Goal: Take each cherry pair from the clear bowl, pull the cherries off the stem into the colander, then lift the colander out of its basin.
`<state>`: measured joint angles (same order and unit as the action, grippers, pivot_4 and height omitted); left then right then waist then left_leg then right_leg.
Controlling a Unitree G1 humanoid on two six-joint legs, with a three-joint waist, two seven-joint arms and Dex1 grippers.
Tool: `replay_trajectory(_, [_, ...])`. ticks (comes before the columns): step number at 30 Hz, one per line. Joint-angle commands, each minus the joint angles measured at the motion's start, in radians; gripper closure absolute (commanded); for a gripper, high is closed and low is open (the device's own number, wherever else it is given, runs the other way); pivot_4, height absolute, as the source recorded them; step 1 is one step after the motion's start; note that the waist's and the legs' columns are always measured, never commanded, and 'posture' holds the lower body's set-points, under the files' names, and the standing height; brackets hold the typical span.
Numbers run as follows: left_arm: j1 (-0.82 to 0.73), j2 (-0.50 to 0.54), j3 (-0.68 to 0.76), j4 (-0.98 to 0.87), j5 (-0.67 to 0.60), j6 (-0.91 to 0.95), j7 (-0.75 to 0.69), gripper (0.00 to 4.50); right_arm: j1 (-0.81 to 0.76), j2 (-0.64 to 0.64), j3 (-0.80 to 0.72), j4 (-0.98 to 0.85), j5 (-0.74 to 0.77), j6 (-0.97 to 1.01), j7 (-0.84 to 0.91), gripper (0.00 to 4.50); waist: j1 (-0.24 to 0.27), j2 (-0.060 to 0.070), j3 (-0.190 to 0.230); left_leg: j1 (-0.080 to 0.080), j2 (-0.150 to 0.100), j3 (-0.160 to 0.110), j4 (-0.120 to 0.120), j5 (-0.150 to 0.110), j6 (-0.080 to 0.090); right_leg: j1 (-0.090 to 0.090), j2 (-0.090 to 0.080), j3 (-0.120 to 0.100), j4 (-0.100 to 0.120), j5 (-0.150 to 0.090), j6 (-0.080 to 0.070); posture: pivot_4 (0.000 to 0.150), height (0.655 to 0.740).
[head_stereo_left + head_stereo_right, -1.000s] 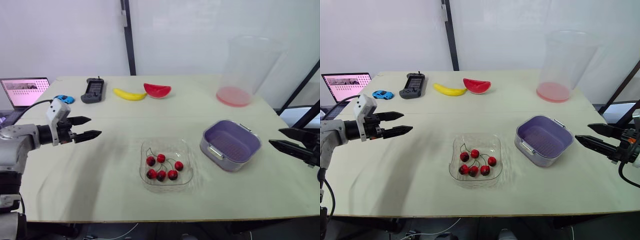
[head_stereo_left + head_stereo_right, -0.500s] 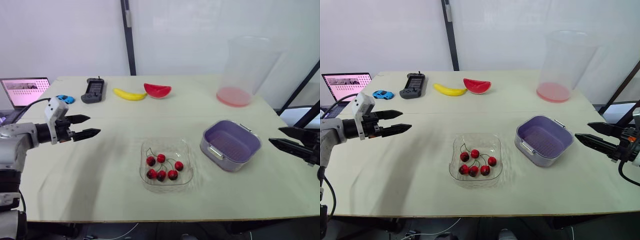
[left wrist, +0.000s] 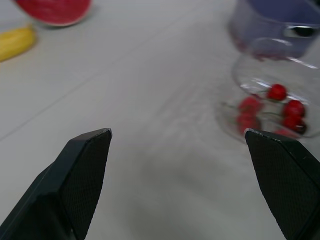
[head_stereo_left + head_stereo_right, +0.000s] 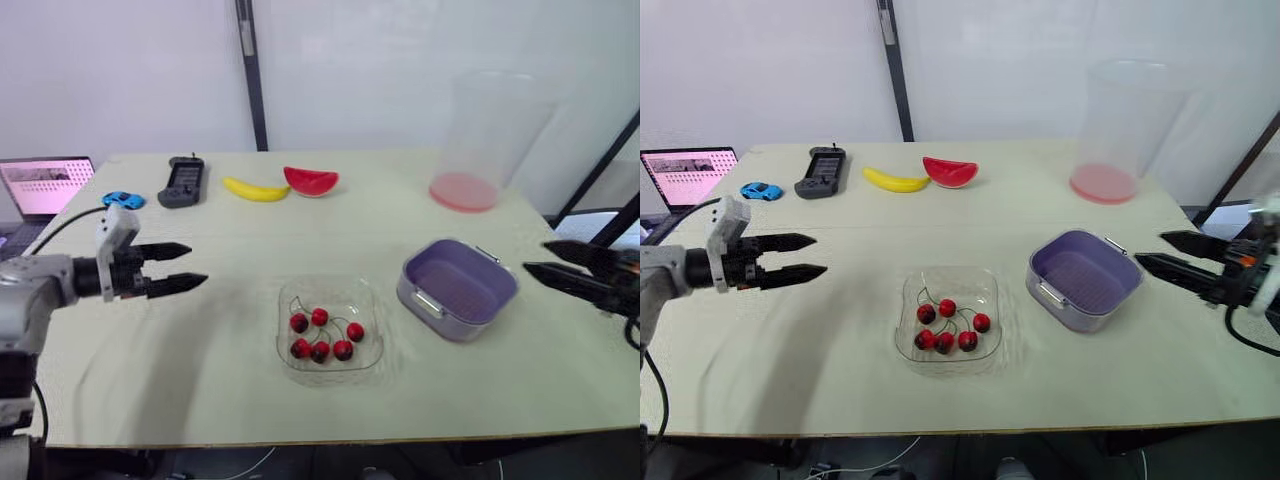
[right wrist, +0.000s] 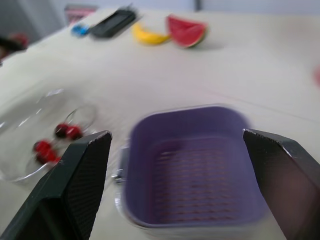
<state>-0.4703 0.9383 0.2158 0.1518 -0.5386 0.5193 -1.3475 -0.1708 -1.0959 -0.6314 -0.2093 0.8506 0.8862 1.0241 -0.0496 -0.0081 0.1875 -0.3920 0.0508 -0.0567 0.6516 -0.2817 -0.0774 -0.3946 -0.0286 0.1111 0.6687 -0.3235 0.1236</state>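
A clear bowl [image 4: 330, 331] near the table's front middle holds several red cherries [image 4: 320, 336] joined by dark stems. Right of it stands the purple colander [image 4: 460, 288] inside its basin, with nothing in it. My left gripper [image 4: 185, 267] hovers open above the table, well left of the bowl, fingers aimed toward it. My right gripper [image 4: 548, 259] hangs open just right of the colander, pointing at it. The left wrist view looks at the cherries [image 3: 272, 107] and bowl; the right wrist view looks into the colander [image 5: 192, 165].
At the back of the table lie a banana [image 4: 256, 189], a watermelon slice [image 4: 311, 181], a black handheld device [image 4: 181, 181] and a small blue toy car [image 4: 121, 199]. A tall clear tub with a pink base [image 4: 478, 140] stands back right. A laptop [image 4: 44, 186] sits far left.
The left gripper has drifted slightly right toward the bowl. The right gripper has moved left and up, closer to the colander. The head camera has shifted a little.
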Motion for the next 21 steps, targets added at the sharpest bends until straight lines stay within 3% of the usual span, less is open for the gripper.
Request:
replay_trajectory(1, [0.052, 0.024, 0.041, -0.1, -0.041, -0.009, -0.027, 0.04, -0.057, -0.05, 0.099, -0.176, 0.019, 0.002, -0.025, 0.0, 0.004, 0.0, 0.0, 0.0, 0.0, 0.0, 0.0, 0.0, 0.0, 0.0, 0.0, 0.0, 0.0, 0.0, 0.0, 0.15, 0.738])
replay_trajectory(5, [0.13, 0.013, 0.052, -0.183, -0.059, -0.03, -0.033, 0.04, -0.243, -0.065, 0.33, -0.291, -0.007, 0.007, -0.07, 0.0, 0.005, 0.0, 0.0, 0.0, 0.0, -0.001, 0.001, 0.0, 0.0, 0.001, -0.001, -0.001, -0.001, 0.0, 0.0, 0.15, 0.738])
replay_trajectory(10, [0.189, -0.002, 0.058, -0.263, -0.1, 0.003, -0.014, 0.04, -0.654, 0.071, 0.715, -0.301, -0.049, 0.18, -0.111, 0.0, 0.004, 0.0, 0.0, -0.001, 0.0, -0.002, 0.0, 0.0, 0.0, -0.001, -0.001, -0.002, 0.0, 0.0, -0.001, 0.15, 0.738])
replay_trajectory(17, [0.173, -0.044, 0.057, -0.296, -0.119, -0.003, 0.049, 0.04, -0.865, 0.283, 0.99, -0.267, -0.155, 0.359, -0.219, 0.0, 0.007, 0.0, 0.0, -0.006, 0.0, -0.003, 0.002, 0.0, -0.001, -0.005, -0.001, -0.004, 0.001, -0.001, -0.002, 0.15, 0.738])
replay_trajectory(21, [0.178, -0.051, 0.054, -0.31, -0.117, -0.01, 0.063, 0.0, -0.871, 0.34, 1.051, -0.266, -0.234, 0.36, -0.277, 1.34, 0.005, 0.0, 0.0, -0.015, 0.0, -0.004, 0.007, 0.0, -0.001, -0.014, -0.001, -0.005, 0.008, -0.001, -0.002, 0.15, 0.738])
